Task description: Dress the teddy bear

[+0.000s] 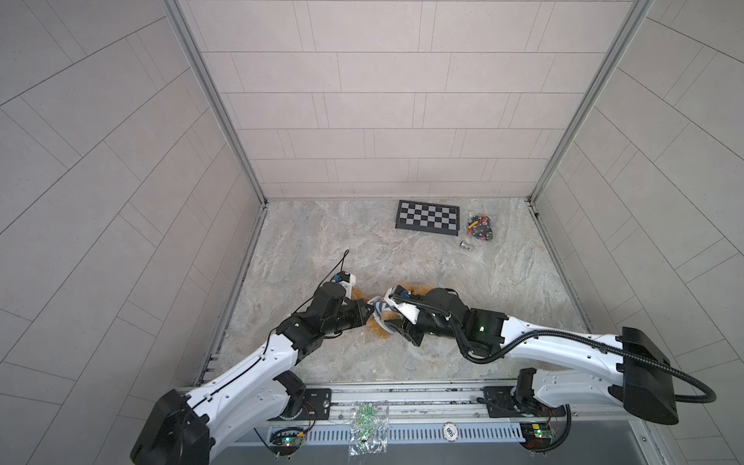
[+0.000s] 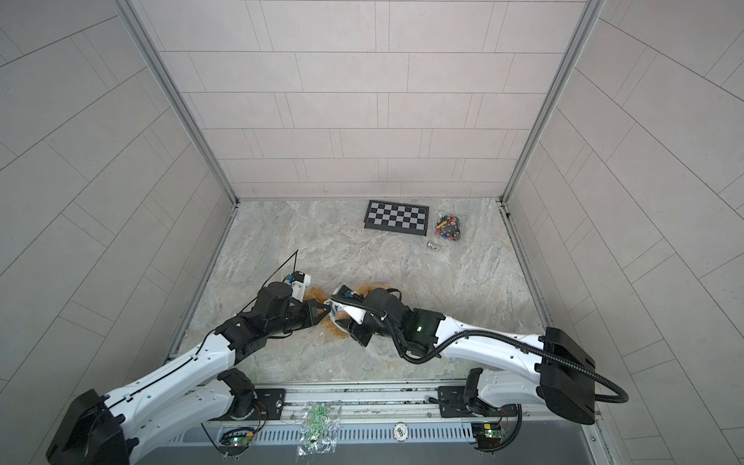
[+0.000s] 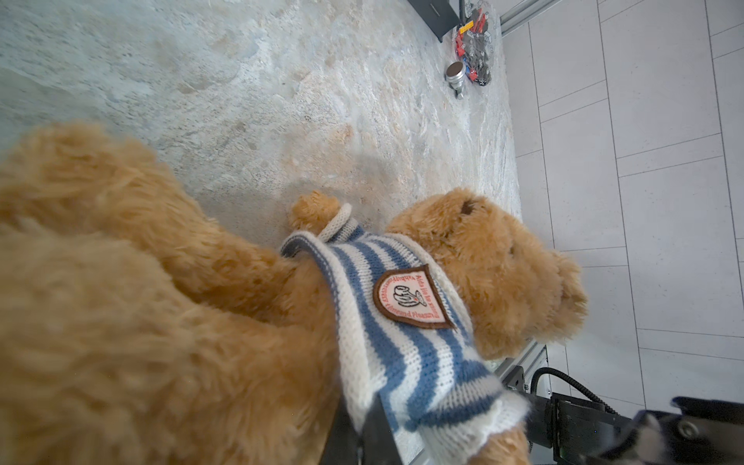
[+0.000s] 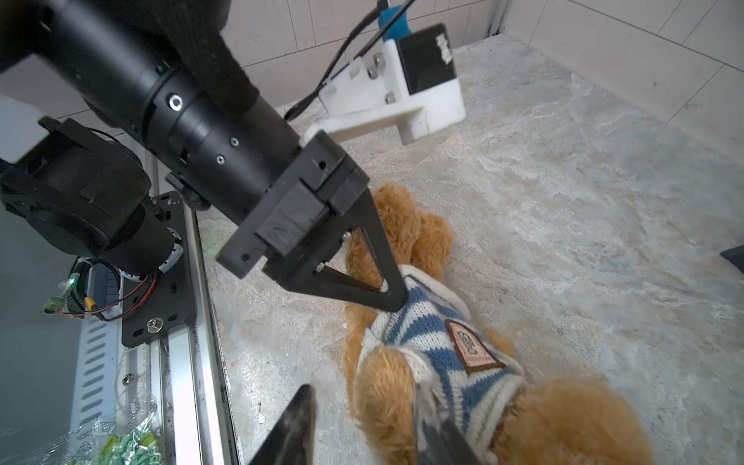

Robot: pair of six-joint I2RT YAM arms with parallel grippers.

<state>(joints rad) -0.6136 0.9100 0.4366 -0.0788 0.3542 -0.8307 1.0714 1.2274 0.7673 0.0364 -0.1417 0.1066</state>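
So the teddy bear [image 3: 495, 261] is lying on its back well in front of the checkerboard [image 1: 427, 217], on the robot's side of it. The striped sweater [image 3: 386, 334] is on, paws out of the sleeves, but bunched high on the chest. I'd call this the tug-it-down step. The left gripper [image 4: 392, 300] is pinched tight on the hem. The right gripper [image 4: 364, 396] has its jaws apart around one arm, gripping nothing. Next it probably needs a fresh hold on the hem, then a pull toward the legs. The clear bag [image 1: 479, 227] just beside the checkerboard holds small coloured parts, and the second bag [image 1: 368, 426], far from it, holds green bits.
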